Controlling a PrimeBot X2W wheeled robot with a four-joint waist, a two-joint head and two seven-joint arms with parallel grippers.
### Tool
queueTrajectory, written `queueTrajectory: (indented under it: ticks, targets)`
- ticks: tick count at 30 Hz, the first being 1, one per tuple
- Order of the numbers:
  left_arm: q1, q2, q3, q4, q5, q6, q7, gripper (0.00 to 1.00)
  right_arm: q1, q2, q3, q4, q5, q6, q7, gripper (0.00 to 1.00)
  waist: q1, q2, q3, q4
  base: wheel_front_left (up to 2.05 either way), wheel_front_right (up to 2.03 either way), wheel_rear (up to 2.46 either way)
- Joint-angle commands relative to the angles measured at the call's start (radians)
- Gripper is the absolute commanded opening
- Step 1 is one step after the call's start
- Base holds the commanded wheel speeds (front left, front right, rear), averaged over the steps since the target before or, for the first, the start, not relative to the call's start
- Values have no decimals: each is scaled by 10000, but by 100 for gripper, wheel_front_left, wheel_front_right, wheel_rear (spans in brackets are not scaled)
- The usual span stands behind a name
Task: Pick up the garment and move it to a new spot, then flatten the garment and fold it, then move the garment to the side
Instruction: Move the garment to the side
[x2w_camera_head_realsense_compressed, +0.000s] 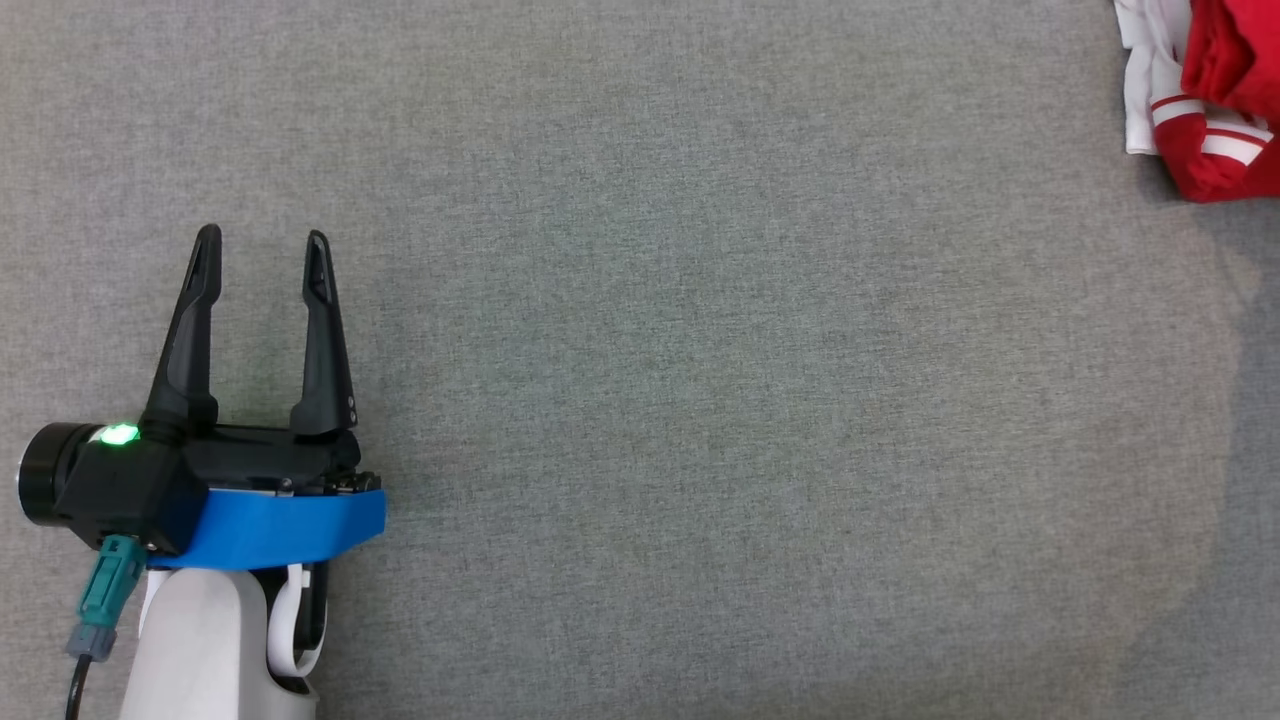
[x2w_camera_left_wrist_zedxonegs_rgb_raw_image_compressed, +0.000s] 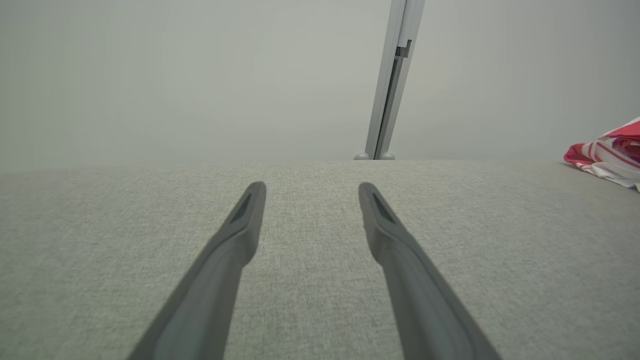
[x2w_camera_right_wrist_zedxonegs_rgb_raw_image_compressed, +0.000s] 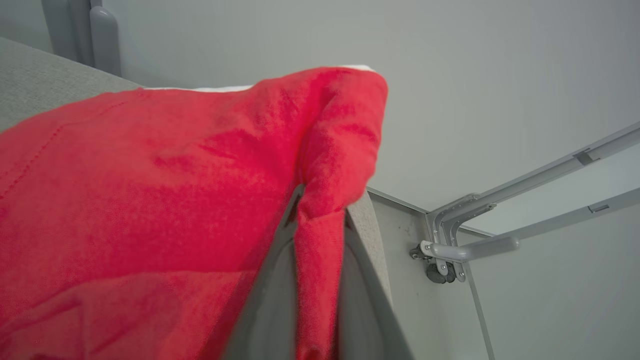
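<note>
1. Desk (x2w_camera_head_realsense_compressed: 700, 350). Grey woven covering, broad and bare across the middle and the near side of the head view. This looks like the room I have for spreading and folding.

2. Garment (x2w_camera_head_realsense_compressed: 1215, 110). Red cloth with white bands and a white panel. It lies bunched in a heap at the desk's far right corner, well apart from my left side. No flat panel or clean crease shows, so I judge it neither flattened nor folded.

3. My left fingers (x2w_camera_head_realsense_compressed: 322, 320). There are 2, spread wide and grasping nothing. They sit low over bare desk at the lower left and point away from me.

4. My right fingers (x2w_camera_right_wrist_zedxonegs_rgb_raw_image_compressed: 270, 300). There are 2, clenched on a narrow ridge of the garment's red cloth. The ridge stands up between them, and the rest drapes away to the left in the right wrist view. The desk's corner shows just behind.

5. Progress, my estimate. Step 1 of 3 is under way: the grasp is made, but the garment has not yet been carried to the open middle. I count 3 actions left: flattening, which likely needs both sets of fingers, then folding, then setting the garment aside.
</note>
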Motion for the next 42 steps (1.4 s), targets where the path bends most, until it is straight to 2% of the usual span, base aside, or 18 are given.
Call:
queueTrajectory:
  ticks: [1, 5, 7, 8, 19, 24, 25, 32, 35, 42]
  targets:
    - [-251, 58, -18, -14, -69, -14, -24, 100, -196, -46, -142, 80, -156, -1, 144, 0, -1, 0, 51, 46, 0, 0, 0]
    - [-245, 43, 22, 22, -73, -14, -24, 100, -248, 42, -406, 242, -408, -1, 359, 0, -1, 0, 109, 117, 0, 0, 0]
    - [-230, 31, 54, 49, -86, -14, -24, 100, -291, 87, -541, 311, -492, -1, 301, 42, -1, 0, 122, 140, 0, 0, 0]
    - [-232, 16, 78, 73, -94, -14, -24, 100, -297, 171, -633, 392, -601, -1, 308, 100, -1, 0, 116, 149, 0, 0, 0]
    - [37, -99, 230, 276, -134, -15, -24, 100, -183, 610, -1174, 527, -1394, -1, -468, 100, -1, 0, -538, 206, 0, 0, 0]
    - [497, -184, 515, 434, -131, -15, -24, 100, 294, 1412, -1197, 284, -1519, -1, -1489, 100, -1, 0, -1379, 265, 0, 0, 0]
    - [497, -184, 515, 434, -131, -15, -24, 100, 294, 1412, -1197, 284, -1519, -1, -1489, 100, -1, 0, -1379, 265, 0, 0, 0]
    - [1165, -281, 796, 609, -142, 38, -24, 100, 982, 2655, -814, -46, -1292, -1, -2468, 100, -1, 0, -2442, 393, 0, 0, 0]
    - [1486, -302, 879, 679, -115, 51, -24, 100, 1294, 3302, -519, -192, -1108, 1, -2709, 100, -1, 0, -2868, 396, 0, 0, 0]
    - [1993, -348, 976, 892, -78, 55, -22, 100, 2120, 4352, 74, -571, -635, 1, -2967, 100, -1, 0, -3763, 523, 0, 0, 0]
